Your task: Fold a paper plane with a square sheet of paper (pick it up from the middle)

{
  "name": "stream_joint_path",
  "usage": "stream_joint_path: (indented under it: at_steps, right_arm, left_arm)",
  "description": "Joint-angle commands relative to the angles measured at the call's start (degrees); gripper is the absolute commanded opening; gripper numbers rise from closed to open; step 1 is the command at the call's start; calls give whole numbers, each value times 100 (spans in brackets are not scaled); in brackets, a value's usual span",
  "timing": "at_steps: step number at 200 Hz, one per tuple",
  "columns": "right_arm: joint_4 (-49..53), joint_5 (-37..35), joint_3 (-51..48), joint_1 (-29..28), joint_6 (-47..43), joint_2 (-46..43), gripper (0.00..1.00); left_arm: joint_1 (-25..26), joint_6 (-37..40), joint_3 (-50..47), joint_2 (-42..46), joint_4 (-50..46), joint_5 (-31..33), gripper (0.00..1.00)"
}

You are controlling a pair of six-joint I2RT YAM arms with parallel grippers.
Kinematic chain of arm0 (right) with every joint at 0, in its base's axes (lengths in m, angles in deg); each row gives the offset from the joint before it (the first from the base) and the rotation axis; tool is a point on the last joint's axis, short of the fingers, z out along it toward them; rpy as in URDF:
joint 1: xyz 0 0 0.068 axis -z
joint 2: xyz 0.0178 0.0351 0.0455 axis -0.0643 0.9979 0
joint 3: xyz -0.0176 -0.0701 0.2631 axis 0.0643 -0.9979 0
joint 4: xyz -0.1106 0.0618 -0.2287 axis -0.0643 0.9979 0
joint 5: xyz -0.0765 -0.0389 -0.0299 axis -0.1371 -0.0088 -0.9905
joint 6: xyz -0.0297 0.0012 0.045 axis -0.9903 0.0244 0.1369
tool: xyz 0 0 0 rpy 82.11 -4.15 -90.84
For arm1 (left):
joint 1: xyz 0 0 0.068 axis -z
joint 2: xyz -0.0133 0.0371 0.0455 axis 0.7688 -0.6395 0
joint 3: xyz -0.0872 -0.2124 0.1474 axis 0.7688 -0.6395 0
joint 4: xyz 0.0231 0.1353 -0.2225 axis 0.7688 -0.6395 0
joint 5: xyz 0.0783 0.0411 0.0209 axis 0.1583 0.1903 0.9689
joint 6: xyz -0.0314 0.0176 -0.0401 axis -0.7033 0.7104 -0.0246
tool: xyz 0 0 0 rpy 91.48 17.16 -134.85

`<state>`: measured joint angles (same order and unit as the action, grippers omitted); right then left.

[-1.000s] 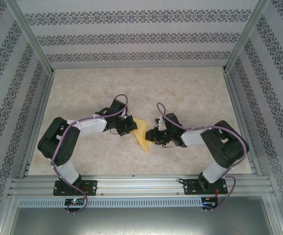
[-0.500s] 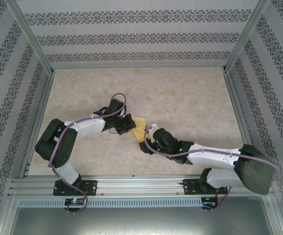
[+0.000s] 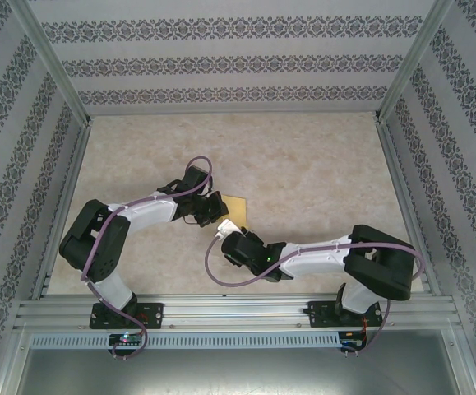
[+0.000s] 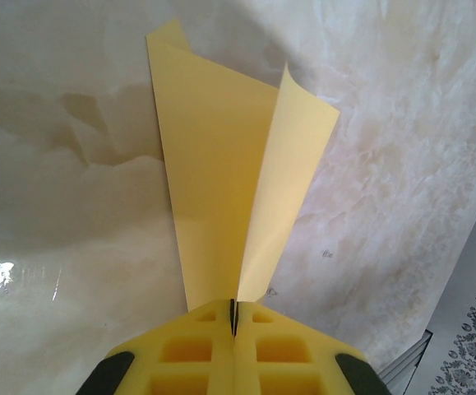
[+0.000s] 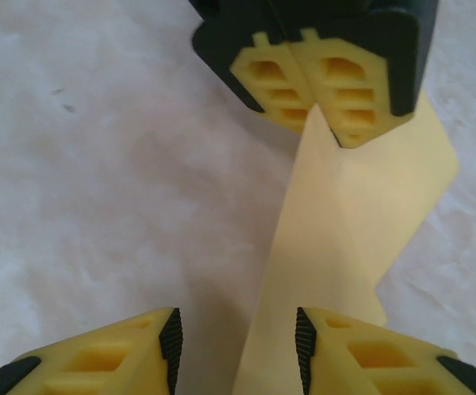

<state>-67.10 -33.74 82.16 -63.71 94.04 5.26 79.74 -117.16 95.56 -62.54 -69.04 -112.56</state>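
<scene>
Table [image 3: 328, 156] lies below; the folded sheet of paper [image 4: 221, 181] fans out from the left gripper [image 4: 233, 317], clamped on its crease. Opposite it, your right gripper [image 5: 238, 337] stands with 2 fingers [image 5: 361, 354] apart. Light, floppy paper: pinch along the crease.

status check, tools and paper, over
left tool shut on folded yellow paper, pinching its narrow end. right tool open, astride the paper's other end, not gripping. nothing else near the paper.

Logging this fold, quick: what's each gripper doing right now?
Left gripper: closed, holding the folded yellow paper.
Right gripper: open, gripping nothing.
</scene>
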Motion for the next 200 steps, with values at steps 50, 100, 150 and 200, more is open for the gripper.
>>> stream_joint_path:
  at_steps: [50,100,150,200]
  right_arm:
    - [-52,-350,174,-72,-159,424,39]
    - [-238,-461,93,-77,-100,447,31]
    - [-227,-537,23,-58,-39,500,19]
    - [-202,-608,19,-48,-11,526,15]
  left_arm:
    - [-67,-56,107,23,-194,-14,5]
    - [-67,-48,95,23,-199,-24,5]
    - [-62,-39,86,83,-253,19,5]
    - [-67,-45,85,84,-249,2,5]
